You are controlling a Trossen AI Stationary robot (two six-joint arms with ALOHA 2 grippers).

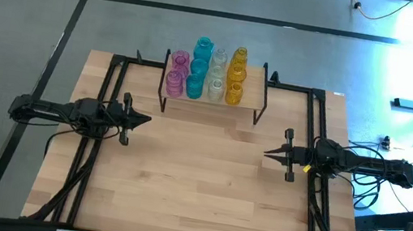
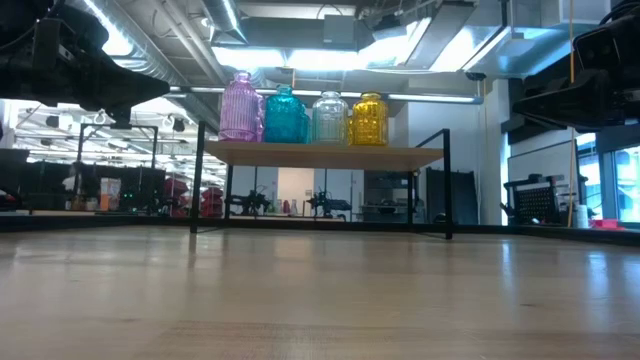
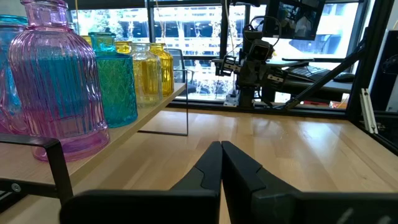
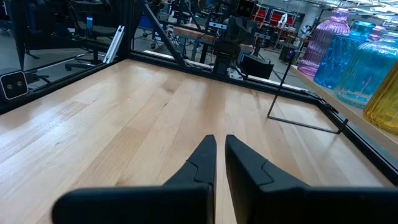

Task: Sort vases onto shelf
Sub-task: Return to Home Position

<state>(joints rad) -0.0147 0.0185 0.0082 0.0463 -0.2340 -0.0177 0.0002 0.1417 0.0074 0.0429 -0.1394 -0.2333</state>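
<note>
Left pincer (image 1: 145, 120): closed, empty, parked over desk (image 1: 204, 189). Vases (image 1: 205, 72): colour rows on shelf (image 1: 251, 104), none left on desk. Right pincer (image 1: 268, 152): closed, empty. I judge sorting finished; I'd keep both arms clear.

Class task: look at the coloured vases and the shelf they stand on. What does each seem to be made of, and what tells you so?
The ribbed pink vase and its teal and yellow neighbours: probably glossy translucent glass, since colours behind show through.
The small raised shelf: a pale top board with a matt, wood-like look, on thin black legs, likely metal rod.
</note>
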